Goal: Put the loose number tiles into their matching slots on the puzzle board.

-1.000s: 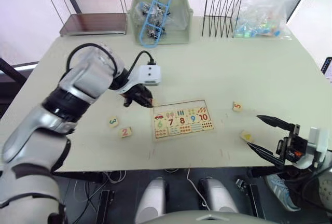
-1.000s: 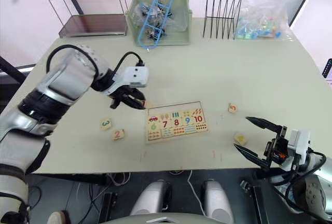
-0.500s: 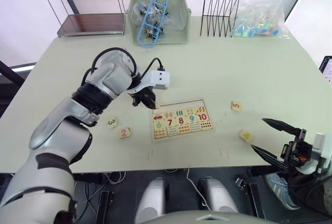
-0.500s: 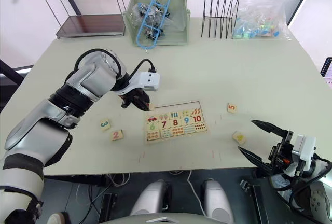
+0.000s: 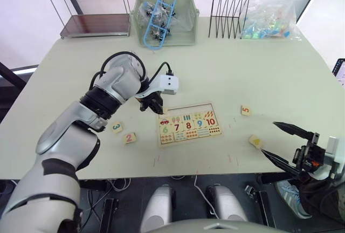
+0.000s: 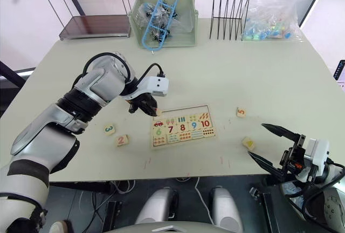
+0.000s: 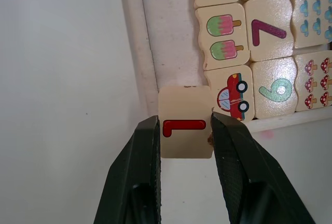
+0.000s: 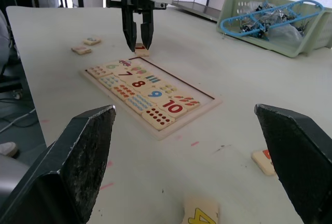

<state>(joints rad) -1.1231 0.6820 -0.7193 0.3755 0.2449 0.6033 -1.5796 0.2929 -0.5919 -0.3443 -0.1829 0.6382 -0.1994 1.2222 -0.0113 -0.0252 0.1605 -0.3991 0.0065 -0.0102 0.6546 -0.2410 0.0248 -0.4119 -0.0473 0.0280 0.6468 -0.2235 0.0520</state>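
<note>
Pale and wide, the table (image 5: 259, 76) carries the puzzle board (image 5: 189, 124) near its front edge. From the head views, the left claw (image 5: 152, 105) hangs at the board's top left corner, clenched on a small tile, probably because the empty top row of slots (image 5: 186, 109) begins there. Tiles 3 (image 5: 117, 127) and 2 (image 5: 129, 137) lie side by side on the table, left of the board, and tiles 5 (image 5: 246, 110) and 4 (image 5: 255, 141) lie well apart on its right, so four seem left to place. At the far edge stand a wire shelf (image 5: 91, 6), a green bin (image 5: 165, 17) holding a blue hanger-like frame and dark clips, a black wire rack (image 5: 230, 6) and a clear bag (image 5: 271, 17) of coloured bits.

Looking along the left claw, its two black fingers (image 7: 140, 172) grip the tile marked 1 (image 7: 185, 122) by opposite edges. It hovers over the board's rim beside the car picture (image 7: 231, 93), not yet down in a slot; it likely needs to shift inward over the bare recess before release.

Seen from the right wrist, the right claw (image 8: 192, 156) is spread wide and holds nothing, low over the table's near edge. Tile 4 lies just ahead of it, which suits a pickup there next. Across the board, the left claw stands upright with its tips at the far corner.
</note>
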